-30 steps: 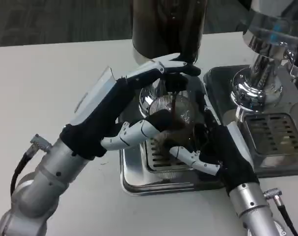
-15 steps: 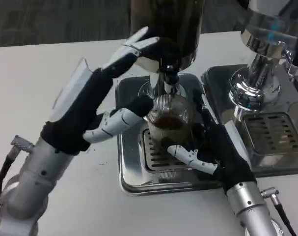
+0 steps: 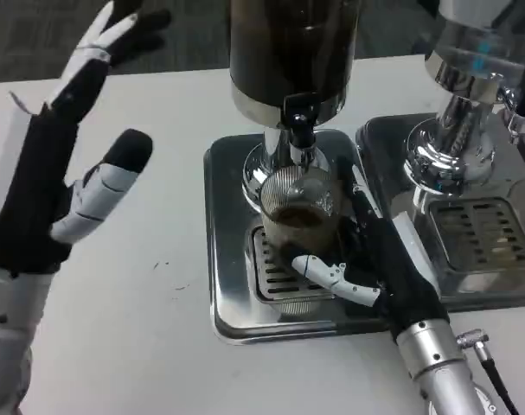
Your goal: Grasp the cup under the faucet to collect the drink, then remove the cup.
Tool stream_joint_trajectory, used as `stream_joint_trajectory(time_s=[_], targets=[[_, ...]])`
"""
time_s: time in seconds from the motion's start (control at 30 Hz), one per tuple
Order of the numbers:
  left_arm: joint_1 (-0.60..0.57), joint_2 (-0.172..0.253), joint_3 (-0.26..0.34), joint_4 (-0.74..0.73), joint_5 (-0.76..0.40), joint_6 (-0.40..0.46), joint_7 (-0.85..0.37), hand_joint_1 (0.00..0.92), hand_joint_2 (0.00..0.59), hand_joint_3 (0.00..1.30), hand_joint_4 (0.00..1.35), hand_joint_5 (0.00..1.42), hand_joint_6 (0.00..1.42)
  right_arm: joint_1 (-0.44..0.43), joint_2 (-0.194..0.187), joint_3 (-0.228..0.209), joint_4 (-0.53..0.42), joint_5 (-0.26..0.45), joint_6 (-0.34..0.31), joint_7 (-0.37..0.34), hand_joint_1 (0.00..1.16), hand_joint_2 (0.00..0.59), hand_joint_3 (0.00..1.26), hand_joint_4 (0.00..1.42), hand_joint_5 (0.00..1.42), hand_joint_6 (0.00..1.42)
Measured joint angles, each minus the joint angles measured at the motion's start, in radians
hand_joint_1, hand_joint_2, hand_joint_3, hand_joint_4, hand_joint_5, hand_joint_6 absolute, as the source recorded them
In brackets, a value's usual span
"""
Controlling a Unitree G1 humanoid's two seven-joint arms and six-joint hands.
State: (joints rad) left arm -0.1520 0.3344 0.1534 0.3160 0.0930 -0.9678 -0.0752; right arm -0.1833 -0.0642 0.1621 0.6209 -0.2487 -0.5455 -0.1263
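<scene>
1. The table [image 3: 141, 346] is white and carries everything; beyond its 12 o'clock edge lies dark carpet.
2. The dispenser [image 3: 292, 52], a dark cylinder with a chrome base band, stands at 12 o'clock over a steel tray [image 3: 232, 320].
3. That tray is a shallow square pan with a slotted grate in its middle; it sits at the centre of the table.
4. A second machine [image 3: 465, 104], chrome and rounded, stands at 2 o'clock on its own tray [image 3: 504, 294], just beside the first tray on its 3 o'clock side.
5. The left hand [image 3: 63, 164] is raised at 9 to 10 o'clock, well apart from the dispenser, palm turned inward, fingers spread and holding nothing.
6. The right hand [image 3: 374, 259] reaches in from 5 o'clock with its silver forearm trailing off the lower edge. Its fingers [image 3: 331, 277] are open around the cup from the 3 o'clock side, one white finger lying across the cup's near face, but it is not yet gripping the cup.
7. The cup [image 3: 298, 220] is clear and ribbed, upright on the grate at the centre of the tray, directly below the faucet. Dark drink fills its lower part.
8. The faucet [image 3: 299, 121] is a black spout at the dispenser's base, pointing down at 6 o'clock, just above the cup's rim.
</scene>
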Motion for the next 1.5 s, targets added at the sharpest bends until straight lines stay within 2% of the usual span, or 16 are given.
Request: stream_joint_trajectory(time_s=[0.1, 0.23, 0.3, 0.47, 0.67, 0.83, 1.13, 1.5], targets=[[0.002, 0.005, 0.034, 0.06, 0.032, -0.005, 0.039, 0.0, 0.191, 0.22, 0.0, 0.19, 0.16, 0.0, 0.003, 0.0, 0.0, -0.001, 0.0, -0.003, 0.73, 0.166, 0.0, 0.0, 0.0, 0.15], [0.014, 0.02, 0.043, 0.156, 0.08, -0.002, 0.07, 0.0, 0.193, 0.22, 0.0, 0.17, 0.14, -0.001, 0.003, 0.001, 0.0, -0.011, 0.0, -0.003, 0.74, 0.166, 0.0, 0.0, 0.0, 0.1], [0.023, 0.024, 0.042, 0.205, 0.117, -0.002, 0.095, 0.0, 0.193, 0.22, 0.0, 0.17, 0.14, -0.007, -0.002, 0.005, -0.002, -0.022, 0.021, 0.003, 0.74, 0.166, 0.0, 0.0, 0.0, 0.1], [0.035, 0.037, 0.025, 0.303, 0.194, -0.001, 0.153, 0.0, 0.193, 0.22, 0.0, 0.16, 0.13, -0.024, -0.01, 0.011, -0.026, -0.042, 0.076, 0.012, 0.75, 0.161, 0.0, 0.0, 0.0, 0.11], [0.038, 0.038, -0.021, 0.414, 0.21, 0.001, 0.177, 0.0, 0.194, 0.22, 0.0, 0.16, 0.12, -0.033, -0.003, 0.008, -0.036, -0.043, 0.1, 0.011, 0.8, 0.159, 0.0, 0.0, 0.0, 0.16], [0.039, 0.041, -0.053, 0.452, 0.237, 0.0, 0.203, 0.0, 0.194, 0.22, 0.0, 0.15, 0.12, -0.041, 0.007, 0.004, -0.033, -0.041, 0.105, 0.001, 0.82, 0.158, 0.0, 0.0, 0.0, 0.22], [0.045, 0.06, -0.094, 0.471, 0.278, 0.001, 0.251, 0.0, 0.201, 0.22, 0.0, 0.15, 0.12, -0.074, 0.015, 0.004, 0.006, -0.031, 0.101, 0.003, 0.85, 0.16, 0.0, 0.0, 0.12, 0.34], [0.062, 0.071, -0.136, 0.467, 0.312, 0.001, 0.292, 0.0, 0.203, 0.19, 0.0, 0.14, 0.12, -0.103, 0.024, 0.001, 0.054, 0.01, 0.085, 0.031, 0.88, 0.155, 0.0, 0.15, 0.23, 0.43]])
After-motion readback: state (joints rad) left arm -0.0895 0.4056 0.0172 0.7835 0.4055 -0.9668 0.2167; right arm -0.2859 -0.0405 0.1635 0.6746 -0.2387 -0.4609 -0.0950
